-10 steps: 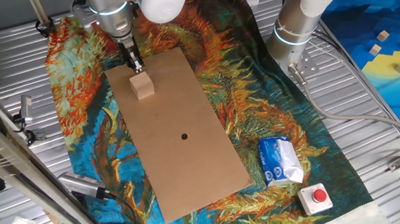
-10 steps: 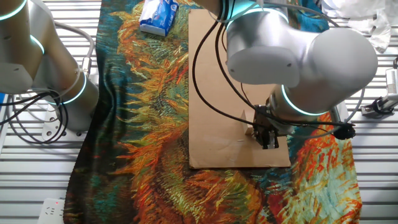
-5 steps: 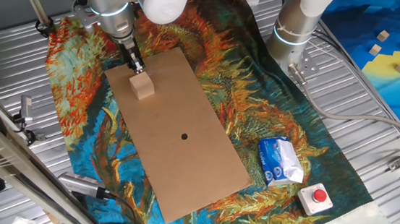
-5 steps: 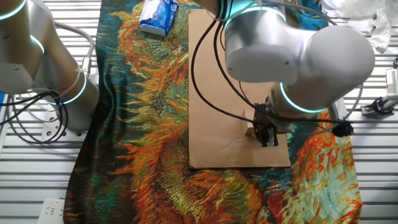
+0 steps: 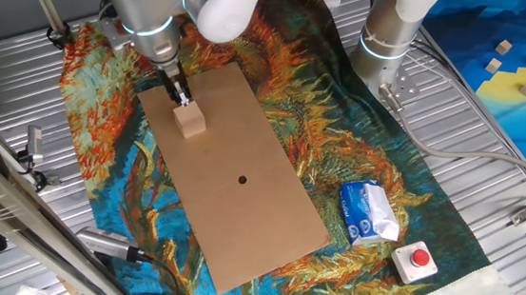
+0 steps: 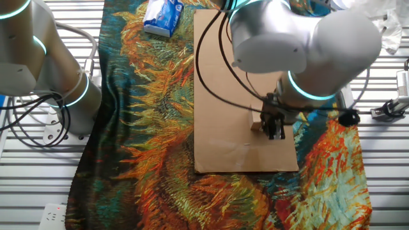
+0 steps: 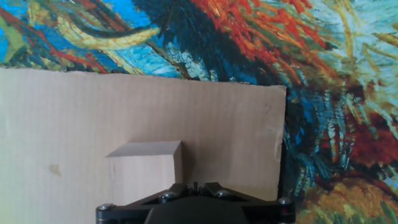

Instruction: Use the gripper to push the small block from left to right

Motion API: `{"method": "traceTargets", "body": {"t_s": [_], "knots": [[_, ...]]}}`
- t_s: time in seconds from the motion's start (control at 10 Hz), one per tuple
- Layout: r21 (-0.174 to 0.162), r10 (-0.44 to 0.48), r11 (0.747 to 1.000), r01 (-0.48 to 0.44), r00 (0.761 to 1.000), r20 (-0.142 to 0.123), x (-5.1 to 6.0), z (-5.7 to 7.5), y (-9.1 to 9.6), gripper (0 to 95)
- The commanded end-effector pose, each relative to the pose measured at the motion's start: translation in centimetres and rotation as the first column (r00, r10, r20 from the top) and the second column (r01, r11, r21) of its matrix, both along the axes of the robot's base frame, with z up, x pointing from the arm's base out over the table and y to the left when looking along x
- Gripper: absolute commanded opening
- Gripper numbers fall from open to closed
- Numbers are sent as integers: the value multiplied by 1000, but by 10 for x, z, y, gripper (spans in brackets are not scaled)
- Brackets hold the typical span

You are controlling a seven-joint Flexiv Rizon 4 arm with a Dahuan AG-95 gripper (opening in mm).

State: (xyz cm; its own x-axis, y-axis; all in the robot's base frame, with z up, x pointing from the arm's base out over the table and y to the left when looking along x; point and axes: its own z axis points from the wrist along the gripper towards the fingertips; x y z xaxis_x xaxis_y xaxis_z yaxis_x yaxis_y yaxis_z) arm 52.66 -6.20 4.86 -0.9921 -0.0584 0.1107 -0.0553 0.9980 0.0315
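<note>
The small block (image 5: 190, 121) is a light tan wooden cube on the brown cardboard sheet (image 5: 239, 203), near the sheet's far left end. My gripper (image 5: 180, 98) is shut, its black tip pressed against the block's far-left side. In the other fixed view the gripper (image 6: 275, 131) stands low over the cardboard with the block (image 6: 257, 126) just showing at its left. In the hand view the block (image 7: 146, 163) sits just left of the closed fingertips (image 7: 194, 186), touching or nearly touching them.
The cardboard lies on a colourful painted cloth (image 5: 341, 126). A blue-white tissue pack (image 5: 368, 212) and a beige box with a red button (image 5: 414, 261) lie at the cloth's right end. A second arm's base (image 5: 392, 35) stands at the back. Metal slats surround the cloth.
The gripper and the block have shifted slightly to the right along the cardboard, the tip staying against the block. The arm's wrist has moved with them.
</note>
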Motion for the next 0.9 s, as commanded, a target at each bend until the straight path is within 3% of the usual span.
{"method": "traceTargets", "body": {"t_s": [0.1,0.9], "knots": [[-4,-16,1000,16,1000,-5,3,3,8,0],[-43,-140,989,139,990,-13,16,0,84,0]]}}
